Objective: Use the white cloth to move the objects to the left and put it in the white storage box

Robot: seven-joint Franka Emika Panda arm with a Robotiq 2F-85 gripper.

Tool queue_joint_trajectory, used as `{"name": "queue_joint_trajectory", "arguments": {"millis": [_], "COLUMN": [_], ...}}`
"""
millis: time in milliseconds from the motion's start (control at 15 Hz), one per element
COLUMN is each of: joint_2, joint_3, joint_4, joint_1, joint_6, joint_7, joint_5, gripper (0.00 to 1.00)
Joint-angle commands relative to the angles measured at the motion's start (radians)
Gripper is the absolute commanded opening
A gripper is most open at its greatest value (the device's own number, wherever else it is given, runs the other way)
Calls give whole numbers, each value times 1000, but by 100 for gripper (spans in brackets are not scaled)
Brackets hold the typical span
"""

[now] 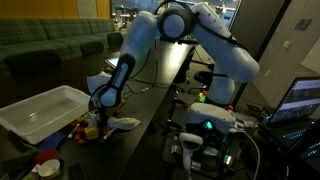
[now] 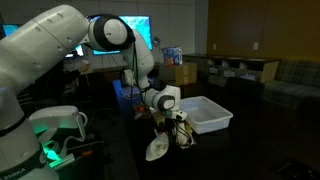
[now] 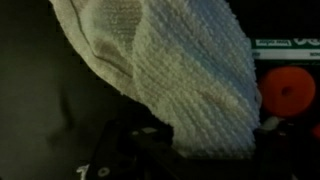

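Observation:
The white cloth (image 3: 190, 80) fills most of the wrist view and runs down between the dark jaws of my gripper (image 3: 175, 150), which is shut on it. In both exterior views the gripper (image 1: 103, 112) (image 2: 170, 122) is low over the dark table, and the cloth (image 1: 125, 123) (image 2: 157, 150) trails from it onto the tabletop. Small coloured objects (image 1: 88, 128) (image 2: 183, 135) lie right by the gripper. An orange round object (image 3: 290, 92) shows beside the cloth. The white storage box (image 1: 45, 108) (image 2: 205, 112) stands next to them, open and apparently empty.
More small items, red and white, lie near the table's front corner (image 1: 45, 160). Equipment with green lights (image 1: 205, 125) (image 2: 45, 125) stands beside the robot base. A laptop screen (image 1: 300, 98) is at the edge. Sofas (image 1: 50, 42) stand behind.

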Motion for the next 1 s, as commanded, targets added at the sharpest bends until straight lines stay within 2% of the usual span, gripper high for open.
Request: {"name": "queue_joint_trajectory", "arguments": {"millis": [0,400,933], "joint_2": [8,11,47], "joint_3": [19,72,141], "joint_4": [26,36,108], "joint_1": [38,83,161], "joint_6": [-16,17,85], "joint_7": [18,51,119], "joint_5": [29,66,180], "gripper": [9,9,9]}}
